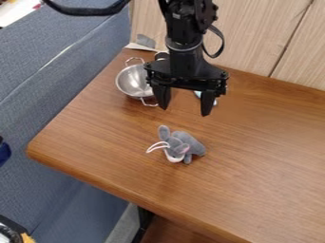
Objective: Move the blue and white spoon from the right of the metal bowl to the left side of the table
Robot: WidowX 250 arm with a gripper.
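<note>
The gripper (185,109) is hanging empty, its fingers spreading wide apart, while the tabletop (266,156) alone is supporting the gray plush toy (188,143) toward its near edge, the metal colander (132,81) sitting by the far-left corner.

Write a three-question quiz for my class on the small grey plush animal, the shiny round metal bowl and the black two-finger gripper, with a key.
1. Multiple choice: what does the small grey plush animal lie on?
(a) a brown wooden table
(b) a red cloth
(c) a white plate

2. Fill in the blank: the shiny round metal bowl has wire ____ on its sides.

3. Look at the black two-finger gripper. True or false: its fingers are closed together.

Key: 1. a; 2. handles; 3. false
</note>
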